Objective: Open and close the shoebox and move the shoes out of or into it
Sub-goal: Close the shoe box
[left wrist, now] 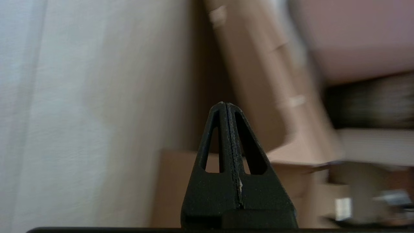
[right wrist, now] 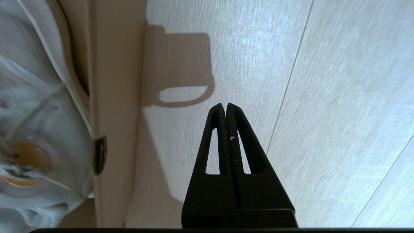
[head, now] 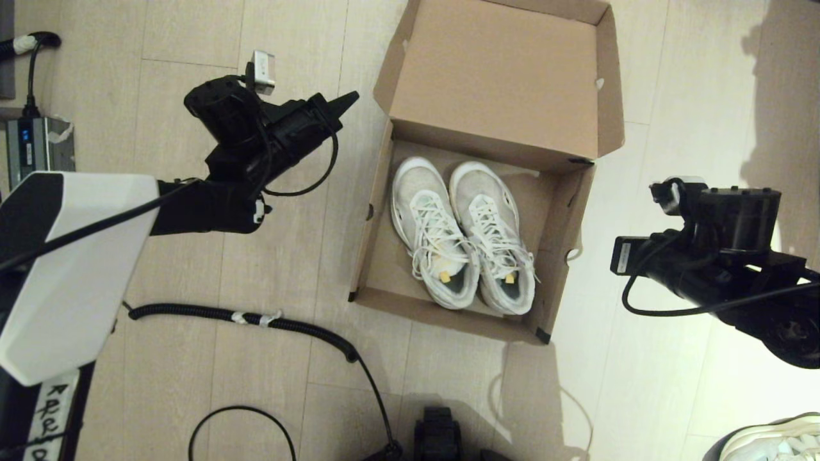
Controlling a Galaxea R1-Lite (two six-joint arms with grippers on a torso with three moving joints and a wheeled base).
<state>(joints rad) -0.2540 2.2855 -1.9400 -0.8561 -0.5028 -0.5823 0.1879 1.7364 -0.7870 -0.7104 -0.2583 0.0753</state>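
Note:
The shoebox (head: 373, 243) stands open on the floor, its brown lid (head: 500, 77) folded back at the far side. The shoes (head: 464, 234), white and pale grey with white laces, lie side by side inside, toes toward the lid. My left gripper (head: 349, 99) hovers shut to the left of the lid and points at it; the left wrist view shows the pressed fingertips (left wrist: 225, 105) before the blurred shoebox (left wrist: 258, 97). My right gripper (head: 631, 256) hangs shut just right of the box over bare floor. Its fingertips (right wrist: 225, 106) are beside the box wall (right wrist: 113, 97), with one shoe (right wrist: 38, 129) showing inside.
A corrugated black cable (head: 288, 323) runs over the floor in front of the box on the left. A grey power unit (head: 35, 147) sits at the far left. A lone white sneaker (head: 781, 442) lies at the near right corner. The robot's base (head: 439, 435) is at the near edge.

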